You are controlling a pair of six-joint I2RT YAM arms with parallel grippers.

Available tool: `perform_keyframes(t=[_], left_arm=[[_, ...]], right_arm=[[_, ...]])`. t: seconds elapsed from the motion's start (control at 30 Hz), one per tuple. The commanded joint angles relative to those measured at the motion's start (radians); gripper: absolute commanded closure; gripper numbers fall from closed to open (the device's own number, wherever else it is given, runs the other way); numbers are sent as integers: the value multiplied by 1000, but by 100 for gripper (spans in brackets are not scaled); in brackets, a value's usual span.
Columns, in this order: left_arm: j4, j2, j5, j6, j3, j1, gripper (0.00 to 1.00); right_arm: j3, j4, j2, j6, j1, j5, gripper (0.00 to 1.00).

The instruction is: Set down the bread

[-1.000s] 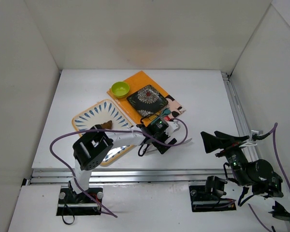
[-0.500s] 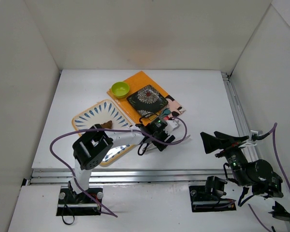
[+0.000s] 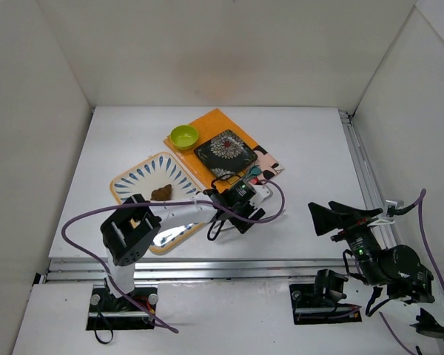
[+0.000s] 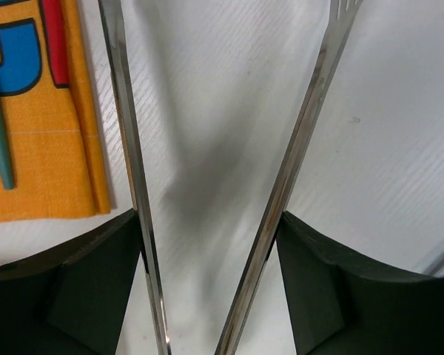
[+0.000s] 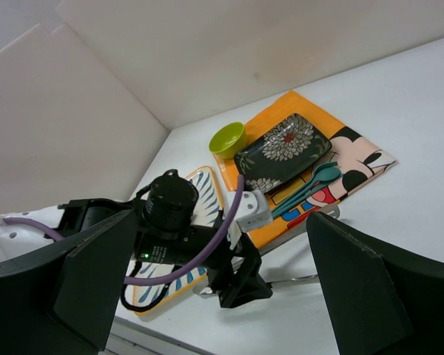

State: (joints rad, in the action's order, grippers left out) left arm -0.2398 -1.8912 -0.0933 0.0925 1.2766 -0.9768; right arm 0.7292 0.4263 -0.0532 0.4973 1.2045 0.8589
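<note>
The bread (image 3: pixel 161 193), a small dark-brown lump, lies on the blue-striped plate (image 3: pixel 133 180) at the front left. To its right my left gripper (image 3: pixel 244 211) hovers low over the table beside the orange placemat (image 3: pixel 214 122). In the left wrist view it (image 4: pixel 209 222) is shut on metal tongs (image 4: pixel 296 148), whose two arms run forward in a V between the black fingers (image 4: pixel 318 281). The tongs (image 5: pixel 311 222) also show in the right wrist view. My right gripper (image 3: pixel 333 214) stands open at the front right, holding nothing.
A lime-green bowl (image 3: pixel 183 136) and a dark floral square plate (image 3: pixel 224 151) sit on the placemat, with teal spoons (image 3: pixel 253 171) along its cartoon end. White walls enclose the table on three sides. A metal rail (image 3: pixel 362 170) runs down the right edge.
My left gripper has closed onto the tongs and shifted slightly left. The left arm's upper links swung left, uncovering the bread on the plate. The right arm has not moved.
</note>
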Motion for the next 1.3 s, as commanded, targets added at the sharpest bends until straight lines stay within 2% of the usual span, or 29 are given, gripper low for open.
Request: perform_keyframes(t=[0.0,0.37,0.7,1.07,1.27], left_arm=[[-38,127,40,19,41,-10,34],[-99,196,26,44,81,-19,35],[-234,239,89,55,208,-46,35],[-371,328,315,118,236,-37,39],[-421,429,388,173,182,48,39]], right_arm=[[3,-40,9,-2,4,-3,2],[4,-35,24,-5,6,-11,2],[6,-29,33,-2,6,-11,2],[3,-29,33,1,6,-18,2],[4,-26,9,6,6,-21,2]])
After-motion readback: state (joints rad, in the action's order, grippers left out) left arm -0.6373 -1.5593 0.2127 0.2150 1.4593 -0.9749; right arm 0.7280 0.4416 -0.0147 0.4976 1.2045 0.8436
